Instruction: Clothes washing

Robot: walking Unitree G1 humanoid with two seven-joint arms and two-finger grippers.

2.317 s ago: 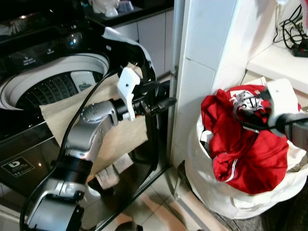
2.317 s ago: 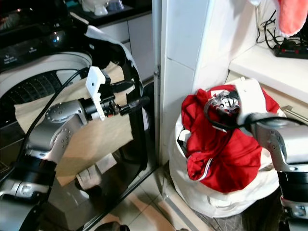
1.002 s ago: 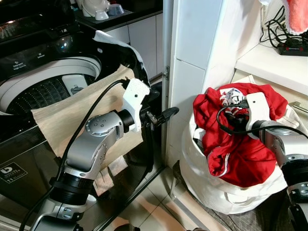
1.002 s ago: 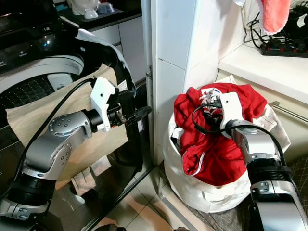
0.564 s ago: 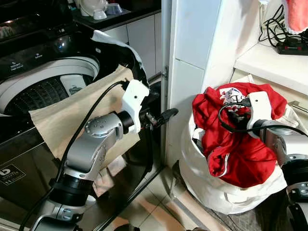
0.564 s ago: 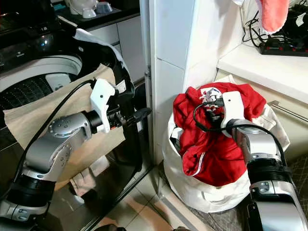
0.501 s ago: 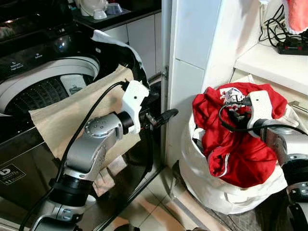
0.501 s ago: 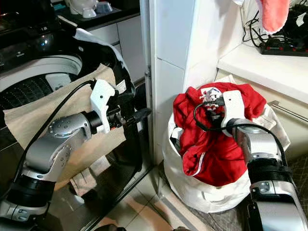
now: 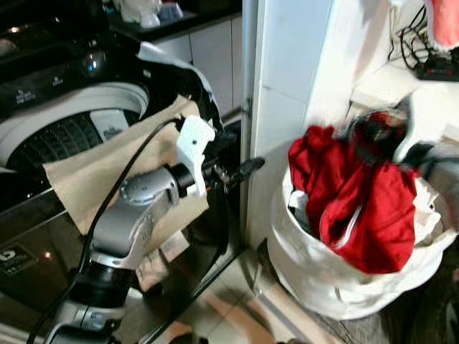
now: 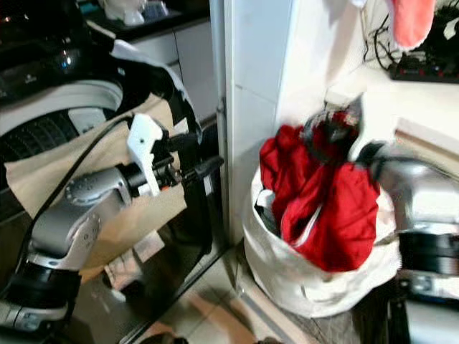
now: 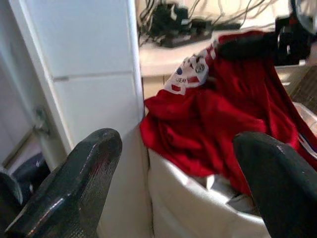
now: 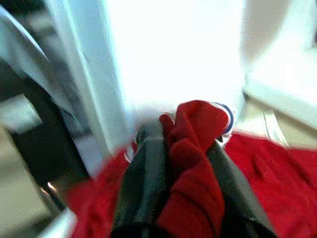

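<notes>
Now the red shirt (image 9: 358,190) lies mostly in the white bag (image 9: 337,279), pinched between the closed fingers of the right gripper (image 12: 181,163). Left gripper (image 11: 173,188) hovers beside the washer (image 9: 64,122), fingers spread wide and holding nothing. Beige cloth (image 9: 93,172) drapes over the washer's rim.

White laundry bag (image 9: 337,287) on tiled floor (image 9: 229,322)

Blurred right tool (image 9: 373,136) grips red garment (image 9: 358,201) above white bag (image 9: 323,279).

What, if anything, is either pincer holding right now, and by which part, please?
The right pincer grips a bunched fold of the red shirt over the laundry bag; the left pincer holds nothing.
</notes>
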